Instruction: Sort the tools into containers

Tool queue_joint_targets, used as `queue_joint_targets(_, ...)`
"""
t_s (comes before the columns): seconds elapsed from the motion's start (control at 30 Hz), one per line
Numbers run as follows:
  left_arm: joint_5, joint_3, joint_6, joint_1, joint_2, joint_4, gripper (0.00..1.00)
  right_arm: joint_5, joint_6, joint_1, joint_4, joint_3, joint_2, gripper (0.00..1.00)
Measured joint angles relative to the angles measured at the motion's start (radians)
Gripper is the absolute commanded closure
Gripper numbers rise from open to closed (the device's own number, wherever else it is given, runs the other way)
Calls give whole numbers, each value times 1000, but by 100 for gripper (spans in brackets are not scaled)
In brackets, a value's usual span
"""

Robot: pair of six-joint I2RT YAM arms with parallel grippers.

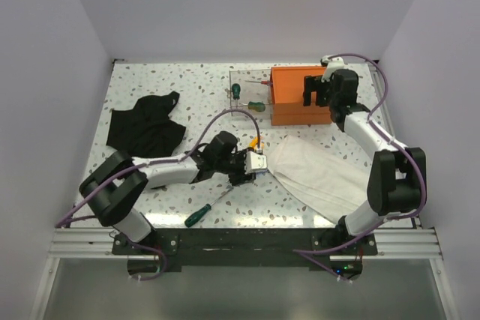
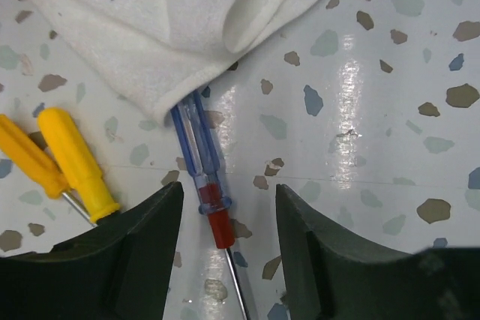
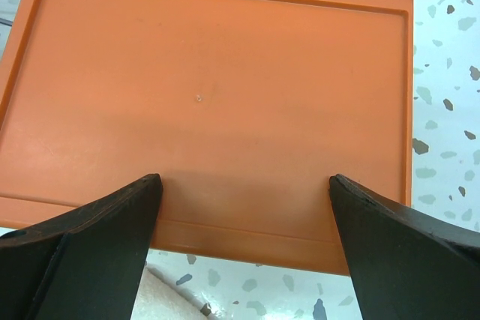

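Observation:
A screwdriver with a clear blue and red handle [image 2: 201,166] lies on the speckled table, its handle end tucked under a white towel [image 2: 165,28]. My left gripper [image 2: 229,194] is open and straddles it, neither finger touching it. Two yellow-handled screwdrivers [image 2: 75,161] lie just left of the left finger. The orange container box [image 1: 298,95] stands at the back right, with a clear drawer [image 1: 250,80] pulled out to its left holding green-handled tools [image 1: 236,91]. My right gripper [image 3: 244,181] hovers open over the box's flat orange top [image 3: 210,95], holding nothing.
A green-handled screwdriver [image 1: 201,213] lies near the front edge, by the left arm. A black cloth [image 1: 146,121] is bunched at the left. The white towel [image 1: 315,171] spreads across the right front, between the left gripper [image 1: 261,162] and the right arm's base.

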Motion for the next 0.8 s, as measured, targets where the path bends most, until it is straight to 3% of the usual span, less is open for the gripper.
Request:
queue_joint_targets(0.1, -79, 19, -31, -35, 88, 2, 46, -1, 0, 0, -9, 6, 2, 2)
queue_joint_targets(0.2, -143, 55, -76, -56, 144, 8, 62, -1, 0, 0, -14, 9, 2, 2)
queue_joint_targets(0.27, -175, 69, -93, -60, 147, 7, 79, -1, 0, 0, -16, 9, 2, 2)
queue_joint_targets(0.3, -188, 74, -100, -60, 147, 5, 92, -1, 0, 0, -16, 9, 2, 2)
queue_joint_targets(0.37, -202, 90, -95, -58, 144, -19, 99, -1, 0, 0, -16, 9, 2, 2)
queue_joint_targets(0.53, -128, 148, -18, -9, 63, -214, 100, 0, 0, 0, -22, 13, 2, 2)
queue_joint_targets(0.7, 26, 313, 202, 112, -42, -553, 100, 0, -1, 0, -37, 21, 3, 2)
queue_joint_targets(0.8, 89, 348, 224, 186, -82, -590, 100, 0, -1, 0, -38, 21, 3, 2)
